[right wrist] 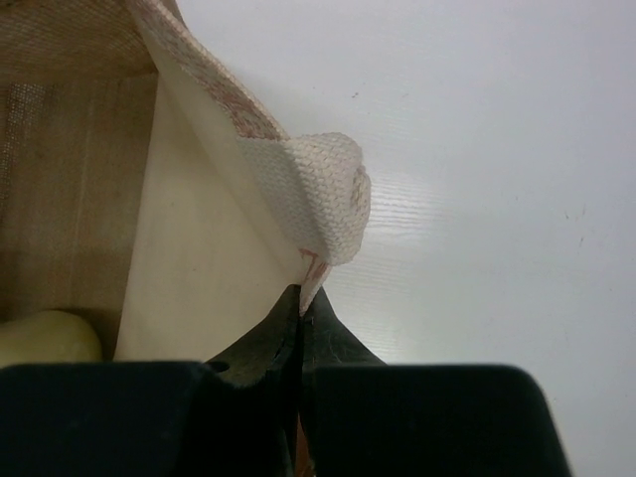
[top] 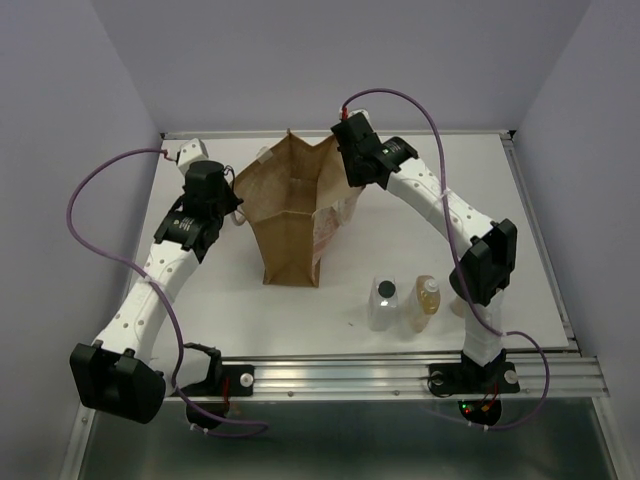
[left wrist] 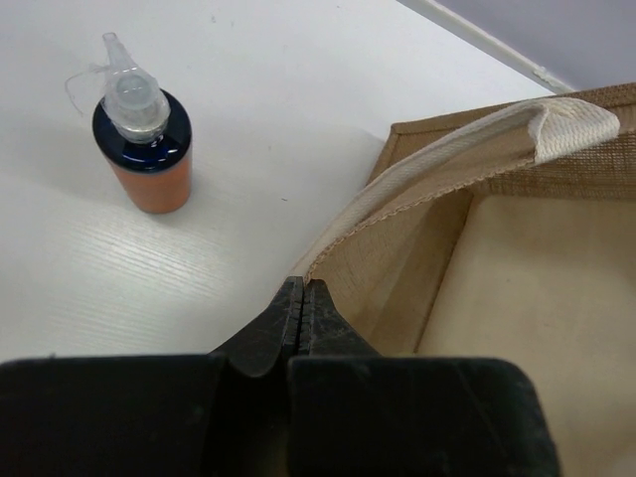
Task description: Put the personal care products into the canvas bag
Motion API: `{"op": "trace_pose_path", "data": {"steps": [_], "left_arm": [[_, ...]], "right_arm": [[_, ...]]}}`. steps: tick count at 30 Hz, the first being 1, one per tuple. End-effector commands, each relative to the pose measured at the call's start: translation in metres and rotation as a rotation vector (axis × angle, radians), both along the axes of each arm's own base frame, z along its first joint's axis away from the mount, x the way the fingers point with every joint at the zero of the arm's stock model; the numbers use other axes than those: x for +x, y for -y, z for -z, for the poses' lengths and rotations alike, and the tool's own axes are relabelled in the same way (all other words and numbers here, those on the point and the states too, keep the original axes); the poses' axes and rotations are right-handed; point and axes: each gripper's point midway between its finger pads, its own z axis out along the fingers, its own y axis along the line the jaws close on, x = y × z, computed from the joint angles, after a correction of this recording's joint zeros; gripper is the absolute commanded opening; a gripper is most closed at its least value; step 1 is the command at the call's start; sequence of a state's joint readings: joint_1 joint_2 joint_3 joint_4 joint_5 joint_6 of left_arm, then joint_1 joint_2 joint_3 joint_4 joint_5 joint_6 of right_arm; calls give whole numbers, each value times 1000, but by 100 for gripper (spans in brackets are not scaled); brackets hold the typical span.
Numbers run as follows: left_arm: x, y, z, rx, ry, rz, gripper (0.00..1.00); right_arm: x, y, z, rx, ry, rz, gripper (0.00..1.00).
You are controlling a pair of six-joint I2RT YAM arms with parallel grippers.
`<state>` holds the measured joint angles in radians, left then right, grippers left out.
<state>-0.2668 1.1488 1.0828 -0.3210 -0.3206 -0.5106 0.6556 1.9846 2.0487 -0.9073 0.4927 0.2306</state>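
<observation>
The canvas bag (top: 290, 215) stands open at the table's middle. My left gripper (top: 237, 207) is shut on its left rim, and in the left wrist view (left wrist: 302, 288) the white-edged rim (left wrist: 417, 189) runs out from the closed jaws. My right gripper (top: 347, 172) is shut on the right rim. In the right wrist view (right wrist: 301, 296) the patterned edge (right wrist: 316, 273) sits between the jaws under a white handle (right wrist: 318, 189). A pale yellow-green bottle (right wrist: 45, 338) lies inside the bag. A clear squarish bottle with black cap (top: 384, 303) and an amber bottle (top: 425, 303) stand in front right. A beige-peach bottle (top: 458, 302) is half hidden by the right arm.
An orange bottle with a dark blue shoulder and clear nozzle cap (left wrist: 147, 149) stands on the table left of the bag, hidden under my left arm in the top view. A metal rail (top: 400, 375) runs along the near table edge.
</observation>
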Motion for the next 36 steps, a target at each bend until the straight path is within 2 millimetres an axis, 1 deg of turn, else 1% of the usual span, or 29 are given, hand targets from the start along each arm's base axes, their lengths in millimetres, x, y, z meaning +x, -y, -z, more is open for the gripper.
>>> {"op": "trace_pose_path", "data": {"steps": [1, 2, 3, 4, 5, 7, 9, 10, 11, 12, 14, 15, 17, 18, 20, 22, 23, 24, 25, 26, 28, 29, 30, 31, 32, 33, 34, 35, 36], "left_arm": [[10, -1, -28, -13, 92, 16, 0], [11, 6, -27, -29, 90, 49, 0], [15, 12, -23, -34, 80, 78, 0], [16, 21, -23, -55, 77, 120, 0], [18, 25, -22, -63, 74, 137, 0], [22, 30, -22, -68, 71, 157, 0], [24, 33, -24, -74, 74, 173, 0], [25, 34, -26, -78, 81, 177, 0], [25, 35, -27, -80, 82, 185, 0], [25, 36, -28, -83, 86, 187, 0], [24, 38, -29, -91, 91, 198, 0], [24, 39, -30, -93, 94, 202, 0], [23, 42, -32, -95, 98, 220, 0], [23, 43, -33, -95, 104, 226, 0], [22, 43, -36, -94, 111, 234, 0], [21, 44, -38, -95, 118, 239, 0], [21, 45, -38, -97, 120, 242, 0], [20, 45, -39, -98, 123, 243, 0], [20, 45, -38, -99, 121, 243, 0], [19, 45, -38, -100, 121, 244, 0], [19, 45, -38, -99, 123, 241, 0], [19, 45, -37, -101, 123, 242, 0], [20, 45, -37, -103, 123, 241, 0], [20, 46, -39, -104, 125, 246, 0], [21, 46, -38, -105, 122, 245, 0], [21, 46, -38, -105, 122, 245, 0], [21, 46, -36, -104, 119, 242, 0], [21, 46, -35, -105, 116, 241, 0], [20, 45, -34, -103, 115, 240, 0]], "right_arm": [[9, 21, -34, 6, 73, -6, 1], [10, 1, -33, 79, 71, -89, 1], [7, -6, -21, 86, 48, -143, 1], [4, -16, -25, 124, 55, -199, 1], [2, -35, -29, 188, 62, -288, 1], [-3, -49, -35, 243, 68, -365, 1], [-7, -62, -49, 299, 95, -431, 7], [-9, -67, -53, 320, 94, -460, 16], [-10, -70, -62, 337, 111, -475, 20], [-10, -72, -65, 344, 115, -483, 33], [-12, -76, -77, 362, 136, -512, 48], [-13, -77, -80, 365, 141, -525, 67], [-20, -83, -88, 378, 148, -593, 80], [-26, -83, -99, 388, 164, -617, 92], [-39, -85, -111, 419, 170, -666, 100], [-50, -80, -110, 424, 160, -673, 100], [-62, -71, -126, 435, 189, -674, 100], [-69, -62, -111, 423, 149, -635, 100], [-74, -53, -111, 423, 151, -602, 100], [-85, -33, -125, 438, 184, -521, 100], [-99, -14, -119, 439, 164, -449, 100], [-111, 1, -115, 458, 135, -368, 100], [-118, 5, -112, 473, 109, -345, 100], [-125, 8, -107, 474, 83, -331, 100], [-151, 15, -78, 454, -63, -313, 100], [-152, 14, -78, 459, -68, -313, 100], [-160, 13, -71, 452, -100, -327, 100], [-167, 12, -62, 443, -133, -335, 100], [-178, 16, -46, 424, -209, -326, 100]]}}
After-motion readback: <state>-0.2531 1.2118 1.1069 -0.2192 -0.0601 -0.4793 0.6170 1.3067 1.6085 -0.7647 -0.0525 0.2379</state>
